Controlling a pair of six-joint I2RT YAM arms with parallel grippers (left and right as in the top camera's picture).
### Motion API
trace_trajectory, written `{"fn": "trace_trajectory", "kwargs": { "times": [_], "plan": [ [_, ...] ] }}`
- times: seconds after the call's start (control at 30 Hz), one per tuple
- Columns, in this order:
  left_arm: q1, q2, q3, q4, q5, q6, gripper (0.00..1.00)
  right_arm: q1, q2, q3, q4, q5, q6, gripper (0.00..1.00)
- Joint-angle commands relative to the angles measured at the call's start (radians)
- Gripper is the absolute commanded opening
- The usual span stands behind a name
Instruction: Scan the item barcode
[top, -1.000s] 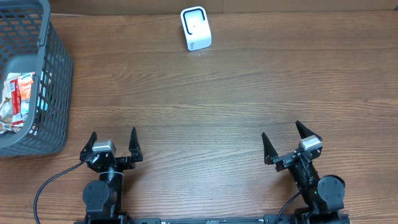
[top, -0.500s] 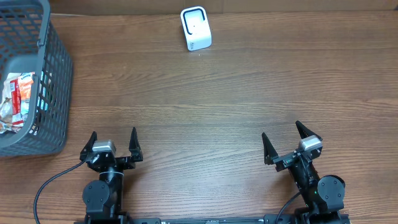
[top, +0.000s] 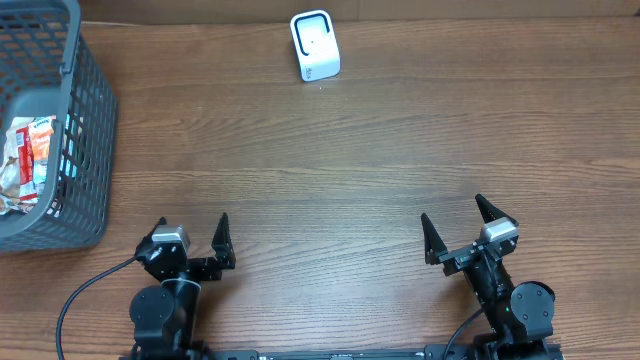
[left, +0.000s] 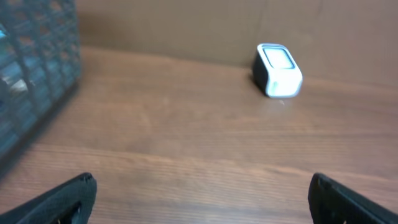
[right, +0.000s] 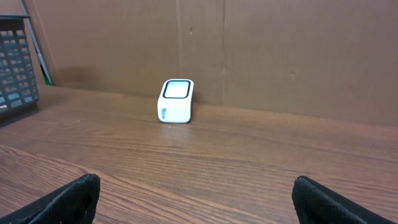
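Observation:
The item, a crinkled white and orange packet (top: 25, 160), lies inside the grey mesh basket (top: 92, 120) at the far left; no barcode shows on it. A small white scanner (top: 315, 45) stands at the back of the table, also seen as the scanner (left: 278, 70) in the left wrist view and the scanner (right: 176, 101) in the right wrist view. My left gripper (top: 192, 228) is open near the front left, nothing between its fingers. My right gripper (top: 452, 212) is open at the front right, also empty. Both are far from the packet and the scanner.
The basket (left: 34, 74) fills the left edge of the blurred left wrist view, and the basket's corner (right: 15, 59) shows in the right wrist view. A brown cardboard wall (right: 280, 56) runs behind the scanner. The wooden table (top: 350, 150) lies between grippers and scanner.
The left gripper has shifted slightly to the right and turned a little; its wrist view is blurred. The right arm, packet and scanner have not moved.

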Motion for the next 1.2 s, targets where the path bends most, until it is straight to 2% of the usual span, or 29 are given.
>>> {"fn": "trace_trajectory", "kwargs": {
  "times": [0.0, 0.17, 0.4, 0.6, 0.7, 0.8, 0.97, 1.17],
  "plan": [
    [0.002, 0.037, 0.162, -0.137, 0.100, -0.089, 1.00, -0.005, -0.009, -0.011, 0.004, 0.004, 0.003, 1.00],
    [0.002, 0.200, 0.455, -0.364, 0.108, 0.005, 1.00, -0.005, -0.009, -0.011, 0.004, 0.004, 0.003, 1.00],
    [0.002, 0.612, 0.977, -0.696, 0.141, 0.118, 1.00, -0.005, -0.009, -0.011, 0.004, 0.004, 0.003, 1.00],
    [0.002, 0.984, 1.438, -1.059, 0.153, 0.145, 1.00, -0.005, -0.009, -0.011, 0.004, 0.004, 0.003, 1.00],
    [0.002, 1.117, 1.619, -1.154, 0.152, 0.145, 1.00, -0.005, -0.009, -0.011, 0.004, 0.004, 0.003, 1.00],
    [0.002, 1.229, 1.725, -1.156, 0.145, 0.145, 1.00, -0.005, -0.009, -0.011, 0.004, 0.004, 0.003, 1.00],
    [0.003, 1.296, 1.730, -1.006, 0.106, 0.146, 1.00, -0.005, -0.009, -0.011, 0.004, 0.004, 0.003, 1.00],
    [0.027, 1.305, 1.738, -0.808, -0.125, 0.144, 1.00, -0.005, -0.009, -0.011, 0.004, 0.004, 0.003, 1.00]
  ]
}}
